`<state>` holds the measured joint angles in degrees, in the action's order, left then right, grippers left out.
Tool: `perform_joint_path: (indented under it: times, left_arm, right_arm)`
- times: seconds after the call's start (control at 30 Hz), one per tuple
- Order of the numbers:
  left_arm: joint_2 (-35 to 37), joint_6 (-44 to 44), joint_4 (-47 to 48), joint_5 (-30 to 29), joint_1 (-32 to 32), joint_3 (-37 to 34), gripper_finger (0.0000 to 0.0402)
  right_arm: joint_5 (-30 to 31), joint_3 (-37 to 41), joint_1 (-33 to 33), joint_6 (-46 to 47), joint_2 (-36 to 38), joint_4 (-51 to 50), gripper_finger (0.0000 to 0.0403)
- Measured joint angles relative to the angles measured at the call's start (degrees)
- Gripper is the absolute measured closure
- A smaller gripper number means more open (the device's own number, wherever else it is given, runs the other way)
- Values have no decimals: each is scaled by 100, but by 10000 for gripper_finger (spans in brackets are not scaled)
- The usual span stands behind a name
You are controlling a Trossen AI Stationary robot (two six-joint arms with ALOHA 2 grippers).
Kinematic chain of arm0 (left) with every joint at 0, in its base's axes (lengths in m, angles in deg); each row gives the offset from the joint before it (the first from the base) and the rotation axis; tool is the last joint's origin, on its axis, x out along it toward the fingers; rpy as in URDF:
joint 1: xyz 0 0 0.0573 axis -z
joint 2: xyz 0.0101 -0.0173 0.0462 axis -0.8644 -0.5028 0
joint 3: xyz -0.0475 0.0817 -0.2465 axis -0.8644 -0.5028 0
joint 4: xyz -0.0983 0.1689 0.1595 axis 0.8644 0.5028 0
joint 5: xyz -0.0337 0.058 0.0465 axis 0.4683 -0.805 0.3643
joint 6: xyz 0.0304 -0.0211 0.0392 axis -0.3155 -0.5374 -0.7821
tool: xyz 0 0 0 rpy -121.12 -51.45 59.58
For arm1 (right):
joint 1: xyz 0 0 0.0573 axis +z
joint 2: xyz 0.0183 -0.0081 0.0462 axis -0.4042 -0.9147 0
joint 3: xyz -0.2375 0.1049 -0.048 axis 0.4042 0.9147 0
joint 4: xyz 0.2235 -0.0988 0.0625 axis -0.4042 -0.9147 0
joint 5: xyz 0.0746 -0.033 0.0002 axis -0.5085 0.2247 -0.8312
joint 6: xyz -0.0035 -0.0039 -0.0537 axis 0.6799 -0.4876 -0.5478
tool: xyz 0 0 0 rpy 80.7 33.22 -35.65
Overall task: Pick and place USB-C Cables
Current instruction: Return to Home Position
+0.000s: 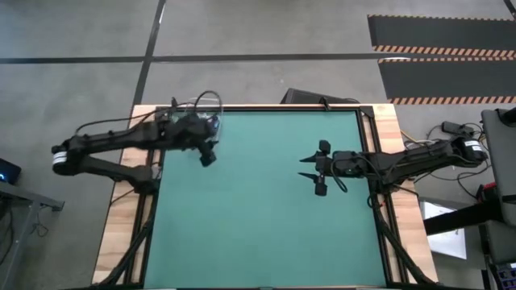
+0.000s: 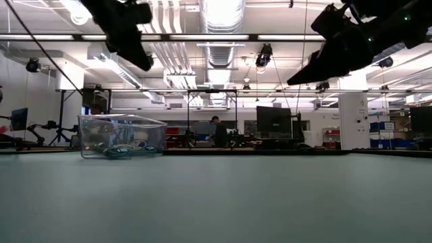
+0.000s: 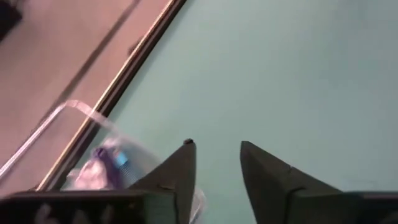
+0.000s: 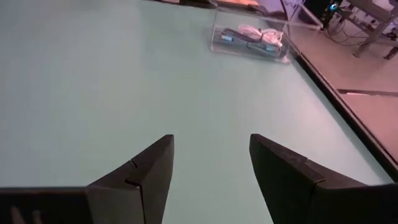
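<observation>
A clear plastic box (image 2: 121,137) stands on the green mat at the table's far left corner. The cable bundles (image 4: 256,35) lie inside it on its floor: white and teal ones show in the right wrist view, and a purple and a blue one (image 3: 104,163) in the left wrist view. My left gripper (image 1: 208,156) hangs open above the mat just beside the box, on its near right side, holding nothing. My right gripper (image 1: 301,167) is open too, raised over the right half of the mat and pointing toward the table's left edge.
The left arm (image 1: 121,145) reaches over the box, so the high view hides most of it. The mat (image 1: 266,217) is framed by dark rails and a wooden border (image 1: 129,209). In the low view, desks, monitors and a person (image 2: 217,131) stand far behind the table.
</observation>
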<state>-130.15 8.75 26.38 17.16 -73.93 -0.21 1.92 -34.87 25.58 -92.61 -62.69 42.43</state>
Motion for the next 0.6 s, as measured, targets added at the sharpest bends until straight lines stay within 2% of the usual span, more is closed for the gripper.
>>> perform_joint_path:
  times: [0.17,0.33,0.6]
  left_arm:
    - [908,-190,-782,-20,564,-914,345]
    - [1564,-436,-1091,70,798,-1651,391]
    - [2525,-809,-2159,674,881,-2950,400]
  right_arm:
    - [2,263,-2,10,278,1,200]
    - [-1,661,-2,27,694,397,200]
    - [-16,1317,-4,47,1697,774,200]
